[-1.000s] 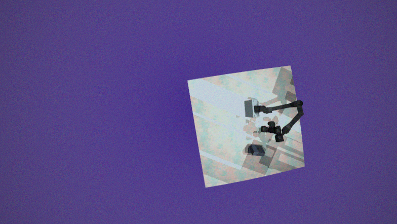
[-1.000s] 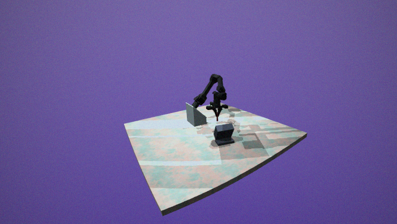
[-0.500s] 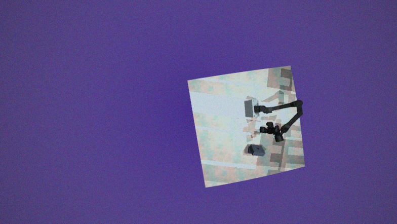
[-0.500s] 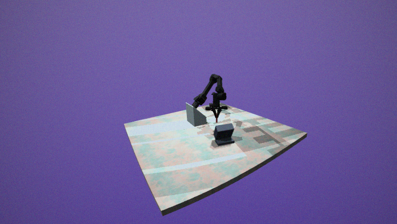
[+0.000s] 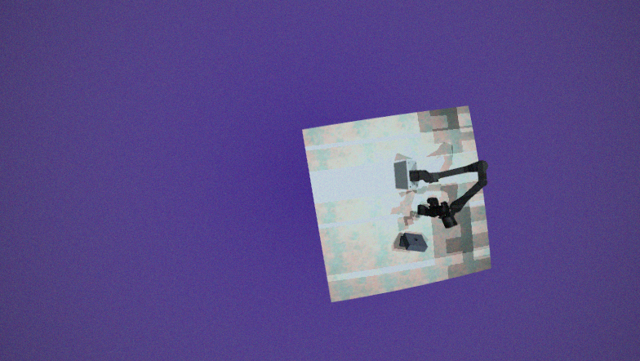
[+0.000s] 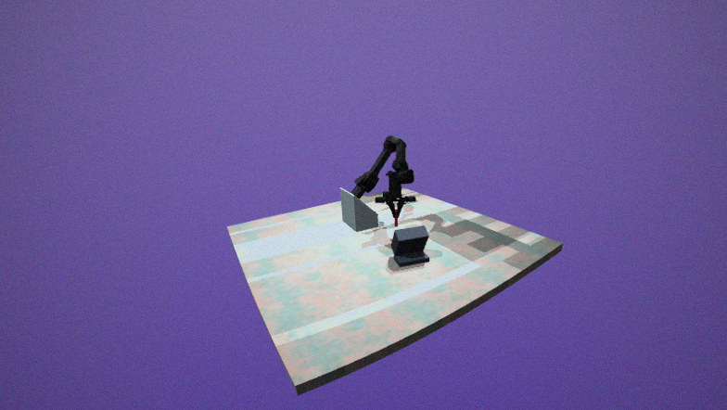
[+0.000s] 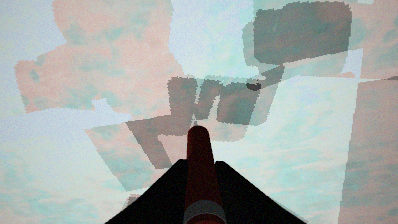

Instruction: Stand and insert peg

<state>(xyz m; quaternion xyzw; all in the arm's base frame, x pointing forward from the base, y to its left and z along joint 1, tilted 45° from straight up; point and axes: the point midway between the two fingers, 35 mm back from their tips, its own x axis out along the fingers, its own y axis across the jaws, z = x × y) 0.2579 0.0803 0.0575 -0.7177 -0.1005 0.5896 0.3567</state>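
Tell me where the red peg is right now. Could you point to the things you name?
The red peg [image 6: 396, 220] [image 7: 199, 160] is clamped between the gripper's fingers, pointing down in the exterior view, just behind the dark sloped block [image 5: 416, 242] [image 6: 410, 243] and right of the gray wedge-shaped stand [image 5: 400, 175] [image 6: 359, 213].

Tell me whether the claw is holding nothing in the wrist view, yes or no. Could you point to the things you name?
No, the red peg [image 7: 200, 162] sits between the two black fingers of the claw [image 7: 200, 168], its far end sticking out past them.
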